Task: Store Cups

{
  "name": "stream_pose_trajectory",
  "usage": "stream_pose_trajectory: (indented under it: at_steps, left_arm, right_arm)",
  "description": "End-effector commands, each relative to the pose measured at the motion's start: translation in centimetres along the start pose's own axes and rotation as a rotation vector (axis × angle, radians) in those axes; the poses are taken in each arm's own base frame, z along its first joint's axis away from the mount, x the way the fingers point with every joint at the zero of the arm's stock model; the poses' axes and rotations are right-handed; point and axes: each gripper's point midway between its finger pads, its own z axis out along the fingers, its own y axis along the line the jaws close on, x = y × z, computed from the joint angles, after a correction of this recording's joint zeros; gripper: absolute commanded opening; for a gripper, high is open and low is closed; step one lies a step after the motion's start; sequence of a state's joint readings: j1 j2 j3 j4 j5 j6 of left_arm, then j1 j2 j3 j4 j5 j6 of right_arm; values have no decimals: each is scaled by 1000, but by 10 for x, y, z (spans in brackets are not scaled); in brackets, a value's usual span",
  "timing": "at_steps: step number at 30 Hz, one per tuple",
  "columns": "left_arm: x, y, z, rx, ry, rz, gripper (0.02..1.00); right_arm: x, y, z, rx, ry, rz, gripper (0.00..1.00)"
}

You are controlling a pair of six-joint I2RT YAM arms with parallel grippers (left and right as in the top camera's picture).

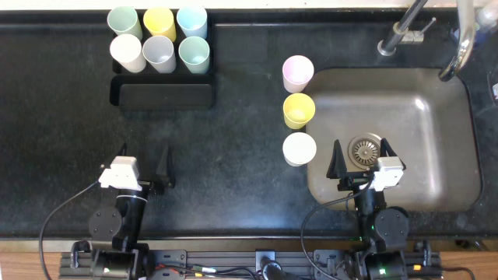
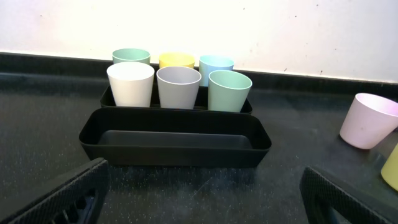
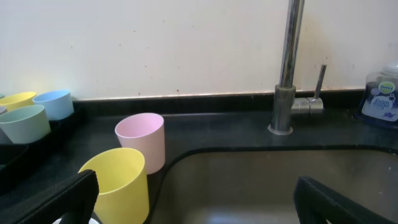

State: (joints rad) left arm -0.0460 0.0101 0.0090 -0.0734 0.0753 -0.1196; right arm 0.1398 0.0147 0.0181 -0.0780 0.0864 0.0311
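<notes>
Three loose cups stand in a line on the counter beside the sink: a pink cup (image 1: 297, 72) (image 3: 141, 140) (image 2: 369, 120) farthest back, a yellow cup (image 1: 299, 110) (image 3: 115, 183) in the middle, a white cup (image 1: 299, 148) nearest the front. A black tray (image 1: 162, 95) (image 2: 174, 139) at the back left has an empty near compartment; several cups (image 1: 159, 40) (image 2: 178, 85) fill the compartments behind it. My left gripper (image 1: 144, 162) (image 2: 202, 193) is open, in front of the tray. My right gripper (image 1: 360, 156) (image 3: 196, 199) is open over the sink's near left part.
The steel sink (image 1: 436, 132) takes up the right side, with a drain (image 1: 365, 150) and a tap (image 1: 406, 29) (image 3: 288, 68) behind it. A soap bottle (image 3: 381, 94) stands at the far right. Dark counter (image 1: 233, 155) lies between tray and loose cups.
</notes>
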Motion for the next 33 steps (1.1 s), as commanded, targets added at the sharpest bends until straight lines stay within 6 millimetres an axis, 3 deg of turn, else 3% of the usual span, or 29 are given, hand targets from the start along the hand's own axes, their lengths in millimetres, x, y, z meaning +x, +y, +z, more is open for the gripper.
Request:
stream_pose_trajectory:
  at_steps: [1,33]
  left_arm:
    - [0,-3,0,16,-1,19,998]
    - [-4,6,-1,-26,-18,18,1000]
  right_arm:
    - [2,-1,0,3,-5,7,996]
    - [2,-1,0,3,-5,7,996]
